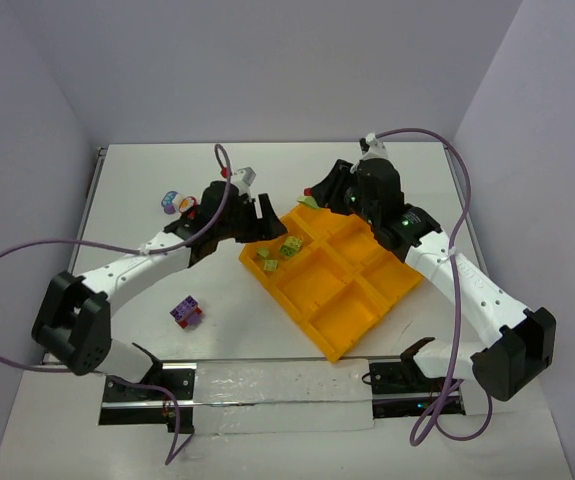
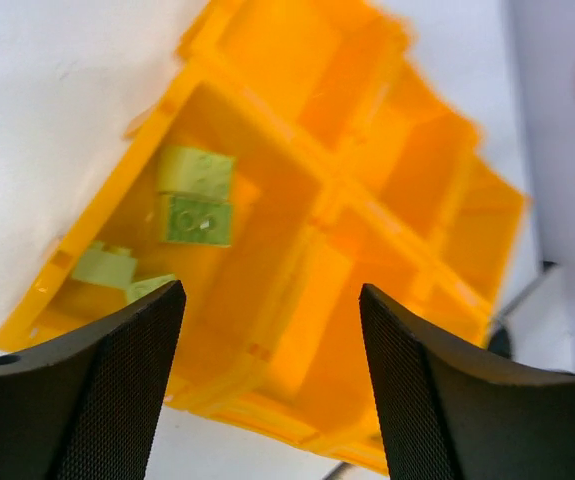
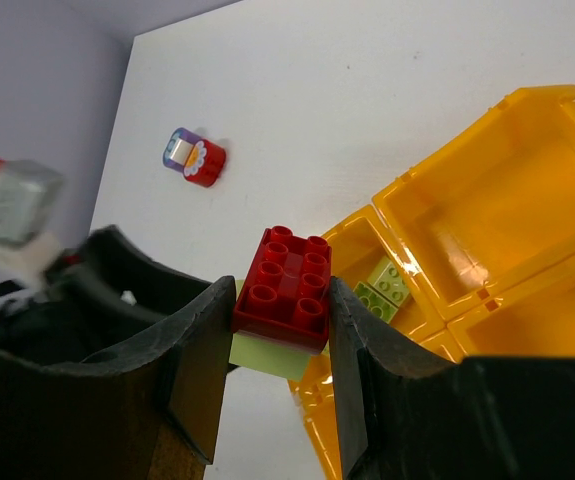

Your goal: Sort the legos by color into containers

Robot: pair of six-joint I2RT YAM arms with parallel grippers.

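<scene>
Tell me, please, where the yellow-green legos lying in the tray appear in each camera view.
Top external: yellow-green legos near the centre, in the leftmost compartment of the tray.
Left wrist: yellow-green legos in the upper left of the picture.
Right wrist: yellow-green legos right of centre, beside the held red lego.
Shared landmark: the orange tray's dividing walls.

tray [image 1: 357, 300] orange-yellow, its bricks [image 1: 289, 247] yellow-green. red brick [image 3: 289, 285] over pale-green brick [image 3: 267, 355]. clump [image 1: 186, 312] at tray's 8 o'clock purple-red. flower piece [image 3: 195, 157] red, white petals.
</scene>
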